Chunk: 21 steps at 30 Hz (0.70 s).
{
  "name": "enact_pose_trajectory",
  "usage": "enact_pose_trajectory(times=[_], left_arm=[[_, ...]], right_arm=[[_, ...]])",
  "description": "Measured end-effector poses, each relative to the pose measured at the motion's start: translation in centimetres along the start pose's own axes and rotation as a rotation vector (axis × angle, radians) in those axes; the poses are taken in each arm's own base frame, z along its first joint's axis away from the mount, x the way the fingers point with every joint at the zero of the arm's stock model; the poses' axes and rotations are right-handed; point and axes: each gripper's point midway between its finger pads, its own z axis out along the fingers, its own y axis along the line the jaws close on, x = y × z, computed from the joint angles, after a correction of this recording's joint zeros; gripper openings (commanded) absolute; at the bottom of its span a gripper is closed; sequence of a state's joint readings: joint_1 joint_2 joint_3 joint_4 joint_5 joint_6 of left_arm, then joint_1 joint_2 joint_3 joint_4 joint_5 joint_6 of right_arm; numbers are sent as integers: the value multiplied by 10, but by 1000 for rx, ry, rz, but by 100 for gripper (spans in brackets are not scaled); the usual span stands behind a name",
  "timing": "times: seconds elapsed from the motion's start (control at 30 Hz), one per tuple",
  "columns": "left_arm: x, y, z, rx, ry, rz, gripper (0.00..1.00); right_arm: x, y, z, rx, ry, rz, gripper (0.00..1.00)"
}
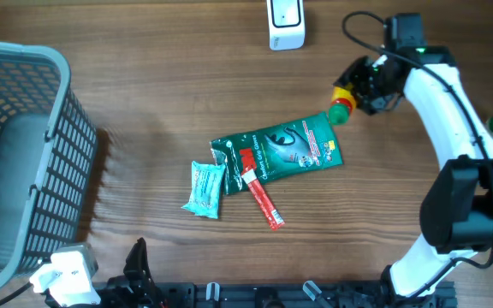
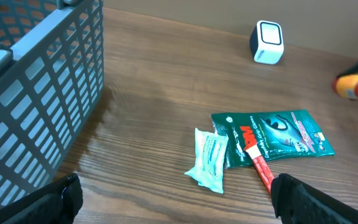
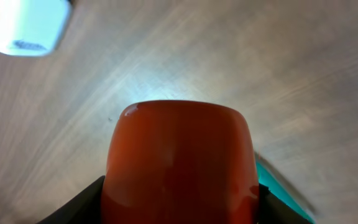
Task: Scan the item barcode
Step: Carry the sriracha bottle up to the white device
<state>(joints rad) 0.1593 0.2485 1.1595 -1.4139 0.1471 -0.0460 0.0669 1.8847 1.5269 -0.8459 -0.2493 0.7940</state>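
Wooden table (image 1: 161, 85), basket (image 1: 58, 128), scanner (image 1: 286, 24), green pouch (image 1: 289, 150); right hand (image 1: 356, 92) tight around red bottle (image 3: 179, 155), left hand (image 2: 176, 190) wide open.

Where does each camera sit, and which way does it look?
Overhead: above the wooden table, straight down; left hand and right hand both show.
Left wrist: on the left hand, looking across at the white box scanner; its open fingers frame the view.
Right wrist: close on the red plastic bottle the right hand holds; finger edges show.
All three share the scanner.
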Motion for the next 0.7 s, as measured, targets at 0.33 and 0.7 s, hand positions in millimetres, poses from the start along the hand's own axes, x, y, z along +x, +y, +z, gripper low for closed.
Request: enact_pose_trajectory(times=[0.33, 0.7], left_arm=[[0, 0, 0, 0, 1, 0, 100], [0, 0, 0, 0, 1, 0, 100]], right_arm=[[-24, 75, -1, -158, -252, -97, 40], [-90, 160, 38, -272, -408, -128, 41]])
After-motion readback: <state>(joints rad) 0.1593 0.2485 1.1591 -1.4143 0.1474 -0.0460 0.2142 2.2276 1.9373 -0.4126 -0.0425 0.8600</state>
